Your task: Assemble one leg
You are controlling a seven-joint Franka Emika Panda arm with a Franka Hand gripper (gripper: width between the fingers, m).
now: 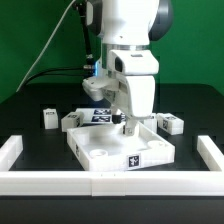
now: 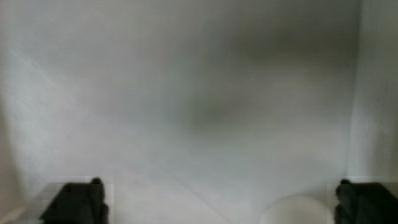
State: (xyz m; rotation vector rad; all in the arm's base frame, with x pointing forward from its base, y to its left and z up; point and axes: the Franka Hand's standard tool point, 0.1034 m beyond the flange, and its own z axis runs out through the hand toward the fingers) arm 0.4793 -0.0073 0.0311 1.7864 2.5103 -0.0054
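Observation:
The white square panel (image 1: 100,158) with raised rim and a marker on its front edge lies at the middle of the black table. My gripper (image 1: 127,124) hangs low over the panel's far part, close to its surface. In the wrist view its dark fingertips (image 2: 75,203) stand wide apart with only a blurred white surface (image 2: 196,100) between them, so it is open and empty. Small white legs with markers lie behind the panel: one at the exterior view's far left (image 1: 48,117), one beside it (image 1: 72,122), two at the right (image 1: 170,123).
A low white wall (image 1: 110,183) runs along the front, with side arms at the exterior view's left (image 1: 12,150) and right (image 1: 210,150). The marker board (image 1: 98,114) lies behind the panel. Cables hang at the back left.

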